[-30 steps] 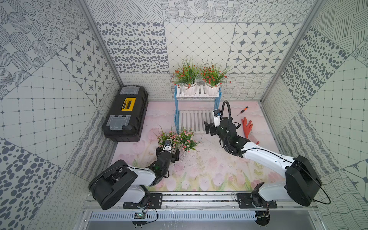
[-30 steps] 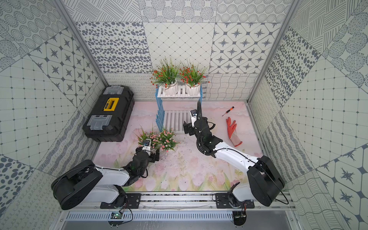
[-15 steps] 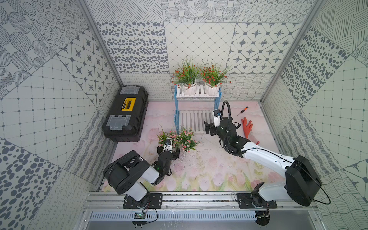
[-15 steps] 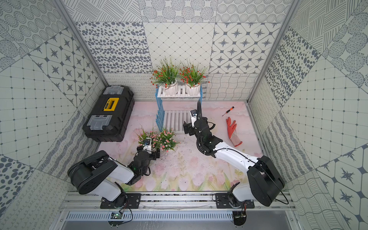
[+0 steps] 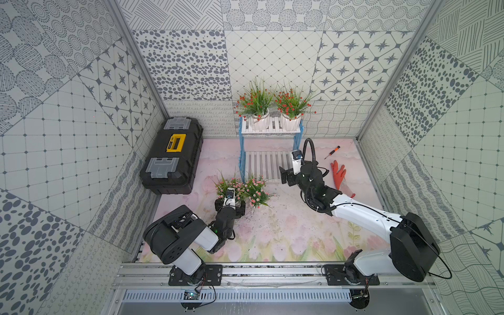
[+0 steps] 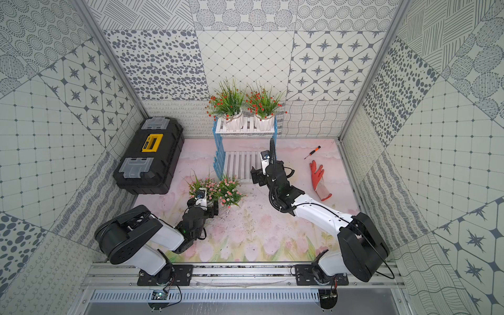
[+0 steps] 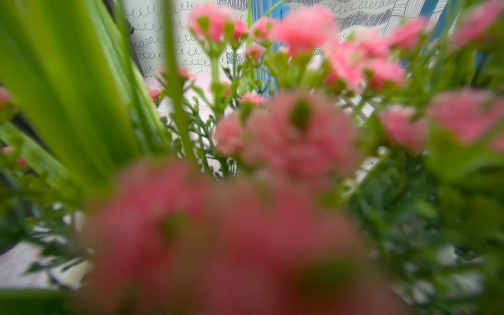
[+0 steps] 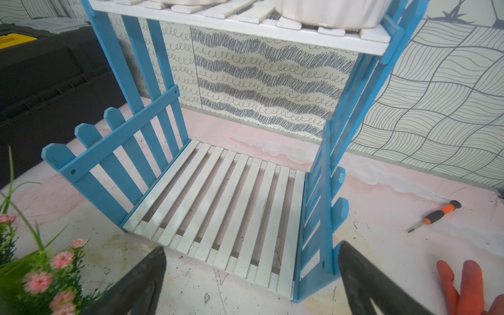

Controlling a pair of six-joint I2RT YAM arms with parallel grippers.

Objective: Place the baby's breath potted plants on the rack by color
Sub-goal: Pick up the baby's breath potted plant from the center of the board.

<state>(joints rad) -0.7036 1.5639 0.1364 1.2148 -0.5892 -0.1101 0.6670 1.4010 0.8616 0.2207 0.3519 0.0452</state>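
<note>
By the look of them these would handle light & a bit top-heavy: soft, springy fake foliage over a stiff little pot. The leaves gave nothing to grip, so I'd take hold low, across the pot wall under the greenery. Pot material I couldn't tell, so treat it as breakable. One pink baby's breath potted plant (image 5: 225, 185), grassy green leaves w/ tiny pink blooms, stood on the pink floral-print tabletop (image 5: 272, 231). It was near the rack's front corner on the side of the black and yellow plastic toolbox (image 5: 171, 155). Its foliage tangled w/ a second pink plant (image 5: 255, 191) just beside it, and both pots were hidden under leaves in both top views. The left claw (image 5: 230, 203) was buried in the first plant's foliage and its wrist view was all blurred blooms. I couldn't tell if its jaws were apart or clamped on the pot. The right claw (image 8: 251, 286) hung empty, jaws wide apart. It was at the front edge of the bare lower shelf of the small two-tier rack (image 8: 218, 207) w/ white slats & light blue picket sides. Up top, one red-flowered plant in a white ribbed pot (image 5: 257, 122) and another red one (image 5: 291, 122) already sat side by side, so the lower tier looked meant for the pinks.
</note>
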